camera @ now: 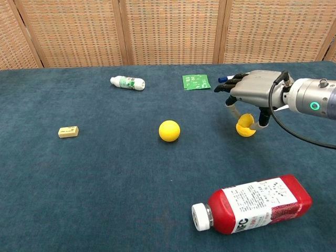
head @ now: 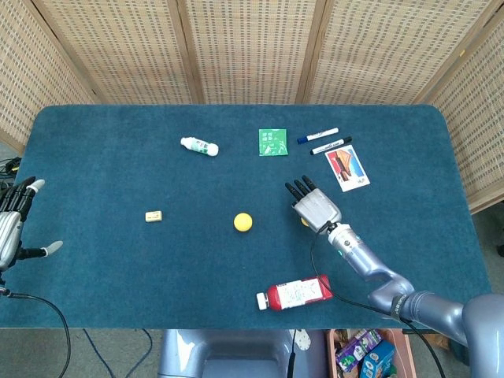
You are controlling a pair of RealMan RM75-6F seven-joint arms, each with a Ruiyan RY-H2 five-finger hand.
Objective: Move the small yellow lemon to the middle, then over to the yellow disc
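My right hand (camera: 252, 94) hovers right of the table's middle, palm down. Its thumb and a finger (camera: 262, 118) reach down on either side of the small yellow lemon (camera: 244, 127) and pinch it. The lemon sits low, right at the yellow disc, and I cannot separate the two in the chest view. In the head view the right hand (head: 316, 208) covers them, leaving only a yellow sliver (head: 304, 222). My left hand (head: 12, 224) hangs open off the table's left edge, holding nothing.
A yellow ball (camera: 169, 130) lies mid-table. A red bottle (camera: 252, 205) lies on its side near the front edge, below my right arm. Further off are a white bottle (camera: 127, 82), a green packet (camera: 196, 81), a small beige block (camera: 68, 131), two markers (head: 323, 140) and a card (head: 346, 168).
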